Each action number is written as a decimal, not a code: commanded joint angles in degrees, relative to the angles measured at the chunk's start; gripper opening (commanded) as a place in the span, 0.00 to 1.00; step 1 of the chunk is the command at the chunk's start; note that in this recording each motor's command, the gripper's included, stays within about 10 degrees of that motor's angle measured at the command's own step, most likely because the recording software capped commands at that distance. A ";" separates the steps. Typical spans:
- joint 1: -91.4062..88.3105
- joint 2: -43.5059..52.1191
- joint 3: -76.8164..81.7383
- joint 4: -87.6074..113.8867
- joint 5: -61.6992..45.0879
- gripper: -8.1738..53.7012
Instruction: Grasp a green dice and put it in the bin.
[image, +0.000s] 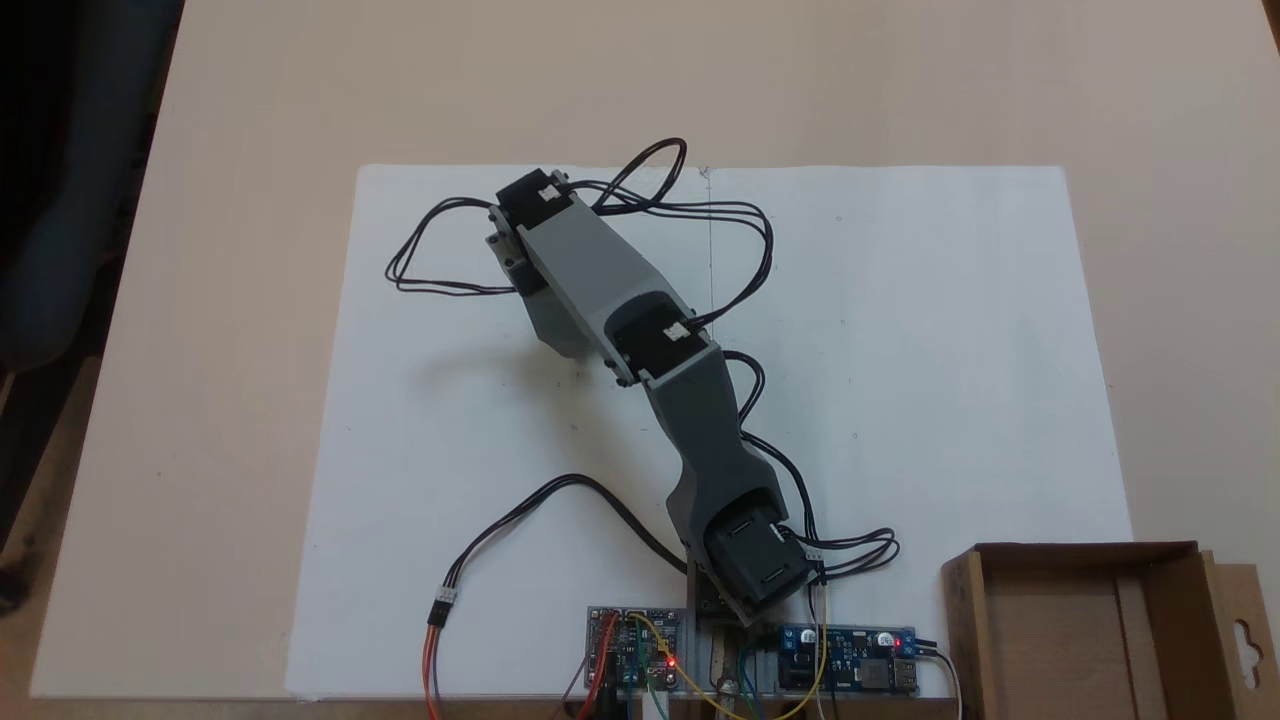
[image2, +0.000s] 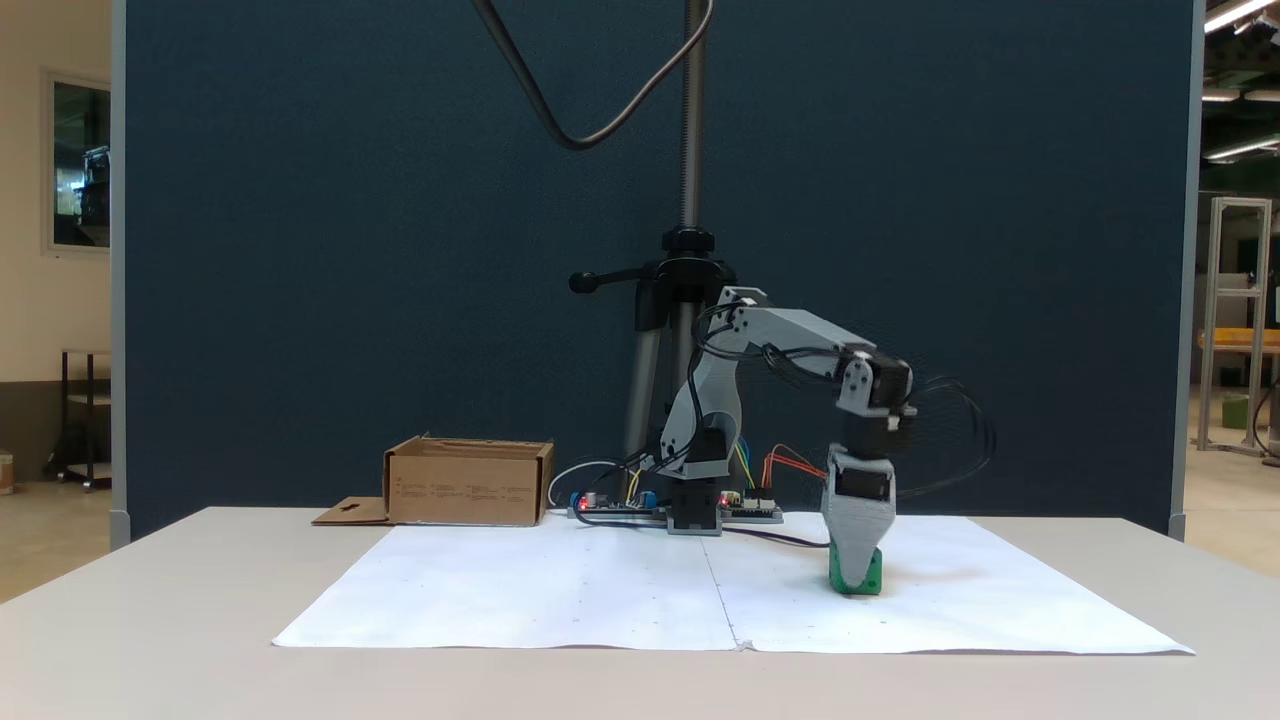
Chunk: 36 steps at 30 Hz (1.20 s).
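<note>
Green dice: one small green dice sits on the white paper sheet. In the side-on fixed view it is right under the tip of the claw. In the top-down fixed view the arm is over it.

Claw: one gripper points straight down and its gray tip is in front of the dice, touching it or almost. The two jaws line up one behind the other, so I cannot tell if it is squeezing the dice or standing loose around it.

Why it is there: I think the arm reached out and bent down like this to grab the dice from above. The dice is on the paper, not lifted, so the carrying part is not yet done.

Arm: one gray Koch arm, stretched away from its base across the paper, with black wires looping off it.

Bin: one brown cardboard box with a flap that has a cut-out slot. It stands beside the arm's base, well apart from the dice. It looks open on top so the dice can drop in. I see nothing in the part of its inside that shows.

Boards: two small circuit boards by the base, with little red lights on.

Stand: one tripod behind the arm.

Table: one pale table holds it all.
</note>
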 joint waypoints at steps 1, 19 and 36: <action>-0.79 1.23 -3.08 -0.18 4.22 0.80; 1.58 1.14 -3.08 -1.67 4.04 0.33; 2.37 23.03 -3.43 -0.53 -0.18 0.33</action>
